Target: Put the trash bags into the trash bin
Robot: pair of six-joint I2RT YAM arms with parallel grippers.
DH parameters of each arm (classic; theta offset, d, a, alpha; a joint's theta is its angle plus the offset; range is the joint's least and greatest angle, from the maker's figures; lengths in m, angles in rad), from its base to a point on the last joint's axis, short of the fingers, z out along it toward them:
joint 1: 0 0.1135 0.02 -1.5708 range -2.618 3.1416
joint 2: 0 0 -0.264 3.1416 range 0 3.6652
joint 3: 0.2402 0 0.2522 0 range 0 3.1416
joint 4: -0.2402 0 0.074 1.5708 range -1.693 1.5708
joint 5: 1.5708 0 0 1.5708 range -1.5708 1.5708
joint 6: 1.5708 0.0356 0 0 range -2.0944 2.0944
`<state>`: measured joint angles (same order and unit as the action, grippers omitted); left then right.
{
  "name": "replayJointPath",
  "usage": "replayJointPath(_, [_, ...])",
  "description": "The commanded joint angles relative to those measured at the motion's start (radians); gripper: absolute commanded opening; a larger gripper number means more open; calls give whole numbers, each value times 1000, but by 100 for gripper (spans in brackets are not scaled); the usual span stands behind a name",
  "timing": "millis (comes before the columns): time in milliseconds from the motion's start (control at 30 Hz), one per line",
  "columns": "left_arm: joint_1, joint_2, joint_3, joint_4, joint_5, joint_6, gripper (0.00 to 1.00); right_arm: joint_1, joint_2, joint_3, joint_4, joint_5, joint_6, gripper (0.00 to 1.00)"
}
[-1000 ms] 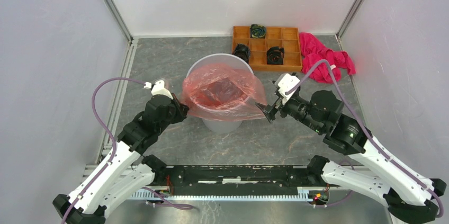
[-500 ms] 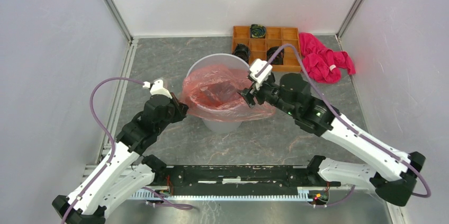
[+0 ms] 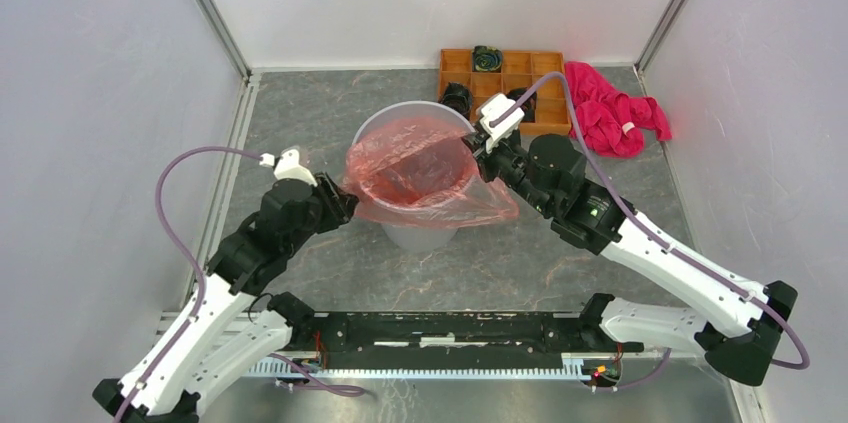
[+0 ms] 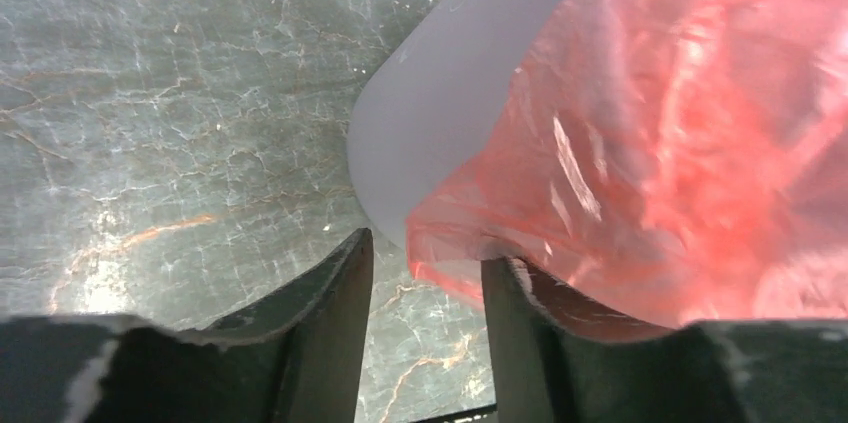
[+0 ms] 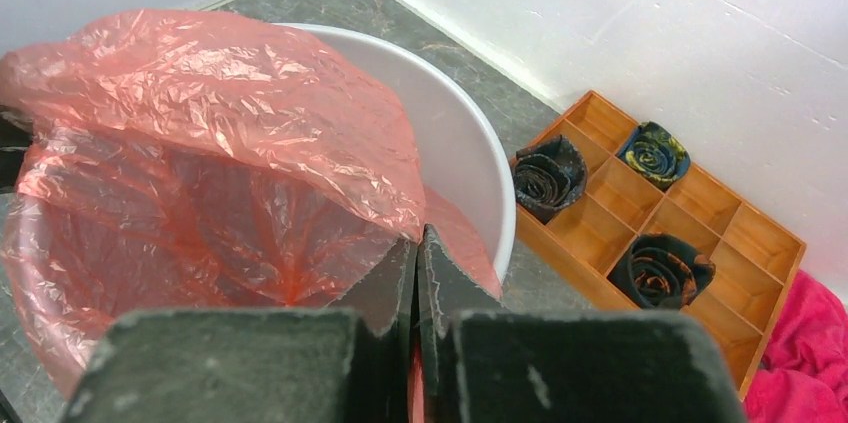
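My right gripper (image 5: pixel 416 248) has its fingers pressed together on a fold of the red bag (image 5: pixel 200 133), right at the bin's (image 5: pixel 470 158) rim on the side facing the orange tray (image 5: pixel 700 213). My left gripper (image 4: pixel 425 278) is spread; the bag's lower edge hangs into the gap and over one finger, just outside the bin wall, and nothing is clamped there.

I'd call the job partly done. The bag's middle sags down inside the bin, but its edge spills over the near rim and a loose flap trails out towards my right arm, while the far rim is bare. I judge that what remains is getting those hanging edges over the rim and inside.
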<state>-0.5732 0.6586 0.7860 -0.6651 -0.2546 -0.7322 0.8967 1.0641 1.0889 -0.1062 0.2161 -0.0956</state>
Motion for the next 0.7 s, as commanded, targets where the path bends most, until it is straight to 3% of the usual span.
replayJointPath(0, [4,-102,109,-110,-17,-10,63,-1,16,45,34,38,20,1])
replayJointPath(233, [4,-132,268,-80,60,139,98,-1,19,57,43,27,25,1])
replayJointPath(500, [3,160,456,-63,171,484,100,-1,41,85,34,19,51,1])
replayJointPath(667, [3,220,493,-49,216,584,100,-1,69,121,3,45,67,1])
